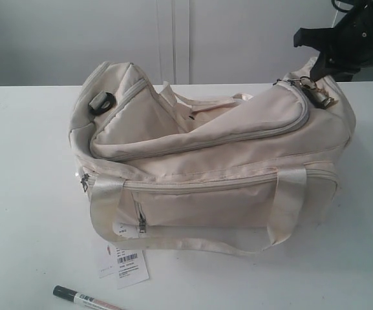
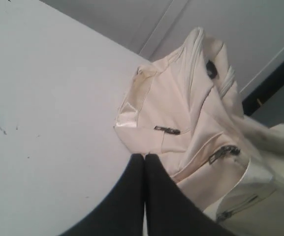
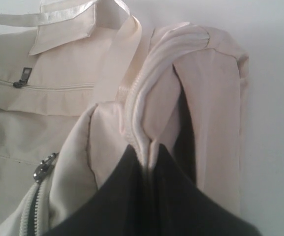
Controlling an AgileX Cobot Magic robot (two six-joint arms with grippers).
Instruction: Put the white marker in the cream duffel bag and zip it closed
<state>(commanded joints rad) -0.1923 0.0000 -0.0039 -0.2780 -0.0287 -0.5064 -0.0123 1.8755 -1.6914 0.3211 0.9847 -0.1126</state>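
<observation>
The cream duffel bag (image 1: 205, 161) lies mid-table, its curved top flap slumped. In front of it, at the near left edge, lies the white marker (image 1: 86, 298) with its dark cap, far from both grippers. My right gripper (image 3: 149, 147) is shut on a raised fold of the bag's cream fabric (image 3: 210, 88) at its right end, holding it up; it shows black at the exterior view's upper right (image 1: 319, 68). My left gripper (image 2: 144, 156) is shut on nothing, over bare table beside the bag's left end (image 2: 181, 108). It is out of the exterior view.
The white barcode tag (image 1: 129, 265) lies on the white table (image 1: 24, 194) just past the marker. Metal zipper pulls (image 1: 319, 95) hang at the bag's right end. One glossy handle drapes over the front. A white wall stands behind.
</observation>
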